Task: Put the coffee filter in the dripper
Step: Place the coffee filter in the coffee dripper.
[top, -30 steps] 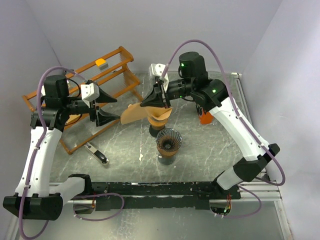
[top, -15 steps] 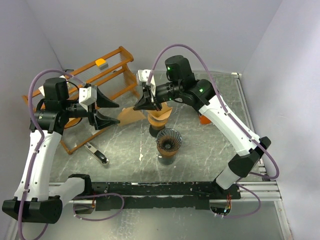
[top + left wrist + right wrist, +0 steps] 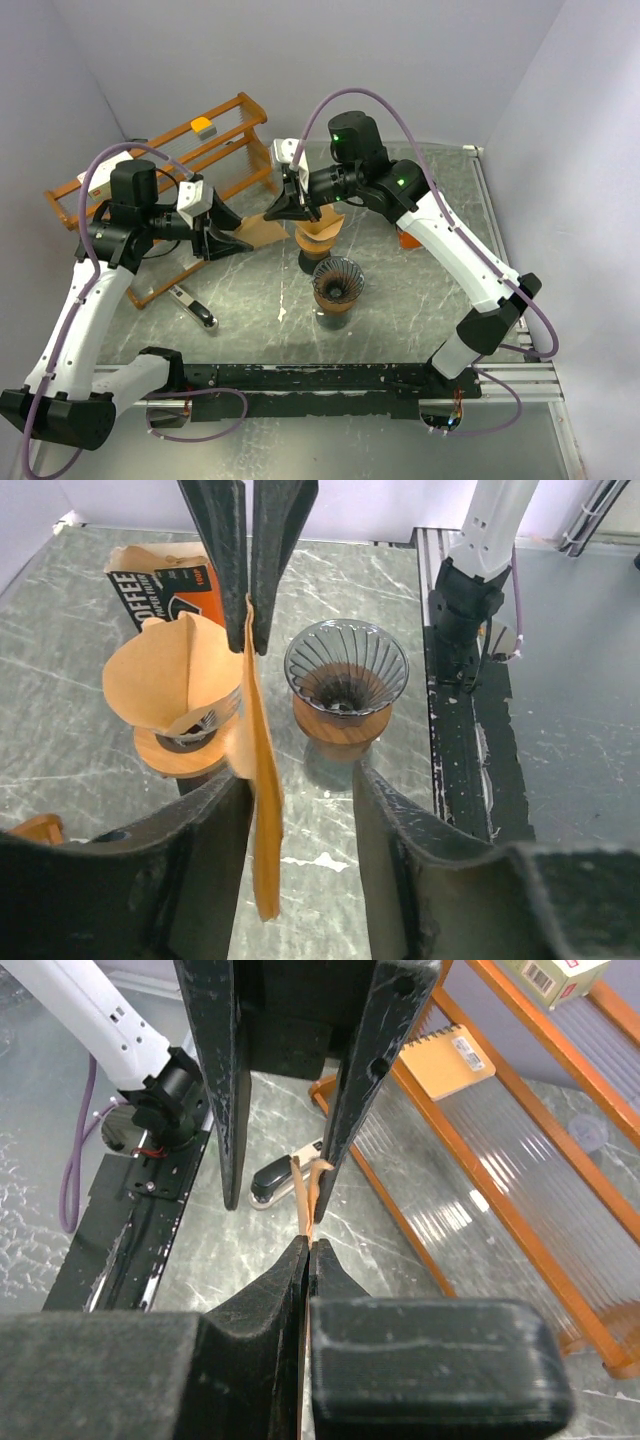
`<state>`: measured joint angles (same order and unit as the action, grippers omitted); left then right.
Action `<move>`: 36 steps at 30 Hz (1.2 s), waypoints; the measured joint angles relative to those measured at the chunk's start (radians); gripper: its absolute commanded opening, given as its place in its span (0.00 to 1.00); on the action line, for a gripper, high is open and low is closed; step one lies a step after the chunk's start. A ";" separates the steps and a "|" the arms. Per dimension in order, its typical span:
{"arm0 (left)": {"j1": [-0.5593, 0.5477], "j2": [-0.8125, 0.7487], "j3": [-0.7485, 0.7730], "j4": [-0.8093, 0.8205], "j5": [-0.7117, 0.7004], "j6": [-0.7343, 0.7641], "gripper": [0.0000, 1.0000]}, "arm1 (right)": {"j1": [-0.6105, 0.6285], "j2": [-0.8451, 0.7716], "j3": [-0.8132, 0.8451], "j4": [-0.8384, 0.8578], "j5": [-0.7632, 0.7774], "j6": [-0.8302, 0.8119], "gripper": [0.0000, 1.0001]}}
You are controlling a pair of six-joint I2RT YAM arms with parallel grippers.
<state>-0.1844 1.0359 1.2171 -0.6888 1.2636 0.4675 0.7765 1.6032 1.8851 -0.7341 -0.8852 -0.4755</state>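
Observation:
My right gripper (image 3: 272, 212) is shut on a brown paper coffee filter (image 3: 264, 231) and holds it in the air left of the drippers. In the left wrist view the filter (image 3: 260, 810) hangs edge-on between my left fingers, against the left one, with a gap to the right one. My left gripper (image 3: 300, 780) is open around it. The right gripper (image 3: 310, 1245) pinches the filter's other edge (image 3: 303, 1195). The empty ribbed glass dripper (image 3: 337, 281) on a wooden base stands at mid-table (image 3: 346, 670). A second holder (image 3: 180, 695) beside it carries a filter.
An orange filter box (image 3: 165, 580) lies behind the holder. A wooden rack (image 3: 215, 150) with a small box stands at the back left. A black-handled tool (image 3: 195, 308) lies on the marble table (image 3: 420, 300) below my left arm.
My left gripper has moved right to the filter and its jaws have narrowed around it. The right gripper carried the filter leftward earlier and has since stayed almost still.

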 measured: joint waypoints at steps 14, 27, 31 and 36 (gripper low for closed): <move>-0.020 0.005 -0.069 0.130 -0.006 -0.110 0.07 | 0.000 -0.011 -0.016 0.048 0.004 0.037 0.26; -0.020 -0.003 -0.070 0.194 -0.034 -0.197 0.07 | -0.105 -0.140 -0.314 0.146 -0.044 0.088 0.61; -0.020 -0.003 -0.070 0.246 -0.033 -0.253 0.07 | -0.098 -0.124 -0.338 0.195 -0.085 0.127 0.54; -0.020 -0.003 -0.084 0.319 -0.034 -0.325 0.07 | -0.071 -0.077 -0.333 0.239 -0.121 0.157 0.26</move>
<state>-0.2047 1.0325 1.1328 -0.3695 1.2301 0.1429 0.7052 1.5261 1.5524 -0.4953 -1.0058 -0.3187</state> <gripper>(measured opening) 0.078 0.417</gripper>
